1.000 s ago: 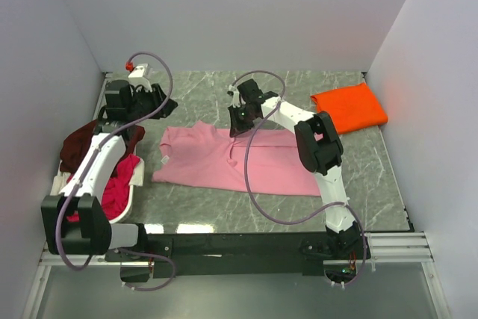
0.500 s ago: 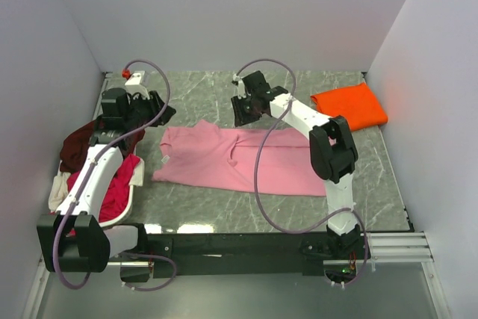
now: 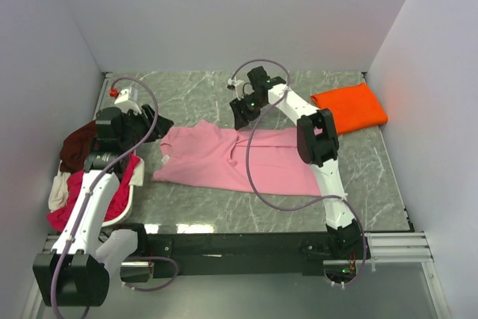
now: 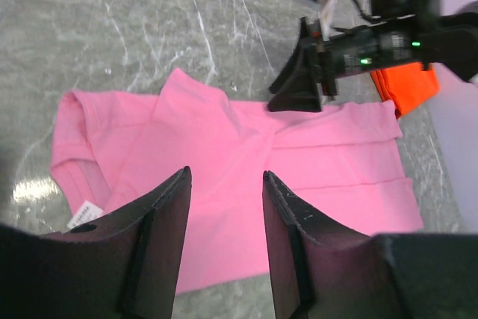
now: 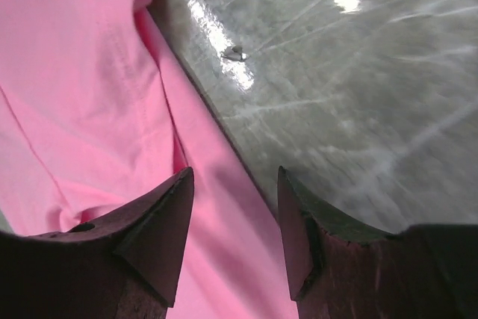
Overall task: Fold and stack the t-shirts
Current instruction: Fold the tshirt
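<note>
The left arm [image 3: 93,184] has drawn back toward the near left corner in the last second. The left pincer [image 3: 159,125] used to sit farther up the tabletop [image 3: 187,95]; now it hangs just off the left sleeve of the pink t-shirt [image 3: 224,160]. Its fingers [image 4: 160,237] stand moderately wide apart with nothing between them.

The right pincer [image 3: 240,117] has hardly shifted. It was a little farther back half a second ago and is now over the far edge of the pink cloth, by the folded-over flap. The elbow of the right arm [image 3: 317,140] has swung in toward the middle. From its own camera the fingers [image 5: 153,237] are parted and hold nothing, with the shirt's hem running beneath them onto bare stone. I cannot tell whether the tips touch the cloth. The pink shirt itself lies as it did, spread flat across the middle of the tabletop.

By my count there are two arms and five shirts. One is the pink one, and one is the orange t-shirt [image 3: 349,107], folded at the far right corner. The other three are heaped in the white bin [image 3: 135,187] at the left: a maroon shirt [image 3: 77,147], a magenta-red shirt [image 3: 112,193] and a cream shirt [image 3: 56,198].

The only label I see is a small white tag [image 4: 82,214] near the pink shirt's left sleeve, and its print is too small to read.
</note>
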Robot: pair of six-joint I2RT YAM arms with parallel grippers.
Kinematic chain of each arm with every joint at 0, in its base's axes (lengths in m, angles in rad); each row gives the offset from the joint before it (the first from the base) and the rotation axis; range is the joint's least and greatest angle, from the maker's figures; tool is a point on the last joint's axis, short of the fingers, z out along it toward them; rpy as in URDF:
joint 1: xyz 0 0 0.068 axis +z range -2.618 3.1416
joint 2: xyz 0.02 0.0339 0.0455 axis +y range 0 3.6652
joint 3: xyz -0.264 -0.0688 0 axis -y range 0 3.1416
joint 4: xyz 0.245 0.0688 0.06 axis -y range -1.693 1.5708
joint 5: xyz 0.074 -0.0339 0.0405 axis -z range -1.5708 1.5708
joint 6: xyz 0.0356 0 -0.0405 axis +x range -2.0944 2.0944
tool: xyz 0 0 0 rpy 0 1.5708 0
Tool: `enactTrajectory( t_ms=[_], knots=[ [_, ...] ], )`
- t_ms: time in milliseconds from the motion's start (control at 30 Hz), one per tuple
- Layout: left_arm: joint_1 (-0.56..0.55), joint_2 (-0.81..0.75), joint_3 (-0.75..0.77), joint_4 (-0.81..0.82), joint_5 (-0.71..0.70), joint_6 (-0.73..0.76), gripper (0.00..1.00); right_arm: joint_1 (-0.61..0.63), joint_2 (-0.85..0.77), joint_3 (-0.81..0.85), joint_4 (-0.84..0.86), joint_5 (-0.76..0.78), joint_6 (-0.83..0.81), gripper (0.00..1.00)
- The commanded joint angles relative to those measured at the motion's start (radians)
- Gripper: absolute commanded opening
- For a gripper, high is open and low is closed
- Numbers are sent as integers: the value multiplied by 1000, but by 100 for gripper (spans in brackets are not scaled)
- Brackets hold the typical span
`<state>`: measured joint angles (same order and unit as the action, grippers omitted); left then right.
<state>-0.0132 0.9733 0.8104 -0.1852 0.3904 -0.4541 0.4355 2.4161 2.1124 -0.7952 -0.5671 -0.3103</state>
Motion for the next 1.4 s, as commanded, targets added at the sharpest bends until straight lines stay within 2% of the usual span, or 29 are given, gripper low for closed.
enactTrajectory(
  t_ms=[0,167,267,367,400,433,467,633,700,800,833,867,900,933,1000,1067,1133,1167,1267,1333,1367],
  knots=[
    [4,-76,-22,-19,-4,-43,49,28,50,76,-81,-91,-38,56],
    [4,-108,-13,-56,10,-46,49,49,80,81,-76,-117,-4,55],
    [4,-116,-14,-53,21,-52,49,65,87,67,-79,-105,19,47],
    [4,-122,-22,-43,37,-66,48,71,103,70,-88,-88,42,31],
    [4,-123,-31,-39,42,-70,48,71,107,84,-87,-76,66,14],
    [4,-125,-37,-37,45,-81,48,65,109,89,-66,-62,86,4],
    [4,-128,-43,-28,45,-89,48,60,104,90,-41,-9,117,0],
    [5,-114,-89,-7,27,-152,43,-50,35,58,244,186,451,0],
    [5,-94,-83,-14,13,-153,42,-87,37,99,293,269,563,0],
    [5,-71,-79,9,36,-164,41,-152,80,205,295,325,603,0],
    [5,-65,-77,26,39,-172,42,-162,87,215,297,317,596,7],
    [5,-50,-77,35,45,-175,42,-181,86,219,297,308,579,21],
    [5,-39,-76,44,50,-179,42,-187,81,219,283,314,523,45],
    [5,-29,-77,59,56,-190,43,-190,60,215,274,319,486,54],
    [5,25,-80,110,76,-204,44,-196,23,171,249,320,340,65],
    [5,118,-77,151,80,-239,46,-199,-86,91,252,293,173,66],
    [4,201,-42,177,91,-286,48,-192,-226,-70,260,259,61,68],
    [4,293,-27,178,97,-308,50,-190,-277,-130,258,198,10,69],
    [-14,471,91,253,90,-356,56,-153,-483,-454,252,138,-242,71],
    [-45,562,163,247,38,-373,57,-97,-648,-619,303,147,-311,72],
    [-60,659,255,225,10,-374,57,-72,-702,-766,318,168,-388,73]
  ],
)
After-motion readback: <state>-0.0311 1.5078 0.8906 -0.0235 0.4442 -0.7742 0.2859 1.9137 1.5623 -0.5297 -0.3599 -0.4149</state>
